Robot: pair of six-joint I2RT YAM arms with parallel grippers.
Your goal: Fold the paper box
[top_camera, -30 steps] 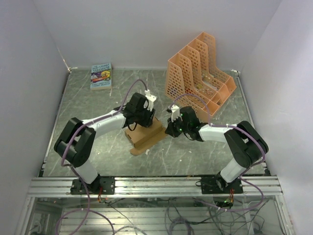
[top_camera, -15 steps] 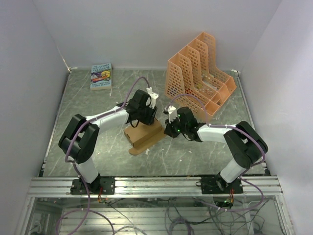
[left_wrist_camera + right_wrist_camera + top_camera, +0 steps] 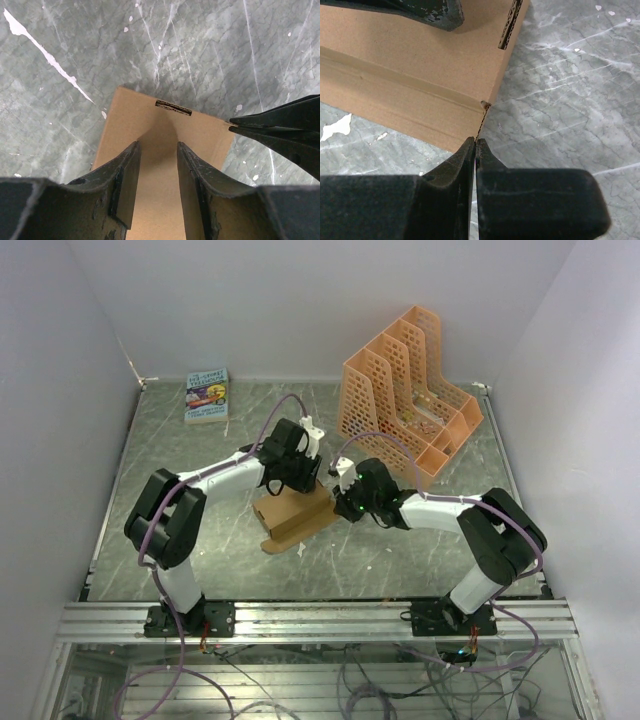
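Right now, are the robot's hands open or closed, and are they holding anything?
Left gripper: open above the paper box, holding nothing.
Right gripper: shut, tips at the box's edge.

No word or number can be read anywhere. The only print in sight is on the cover of the small colourful book, lying at about eleven o'clock on the table in the top view. It carries bands of lettering around a bright picture, too small and blurred to make out. The paper box shows only plain brown cardboard in both wrist views.
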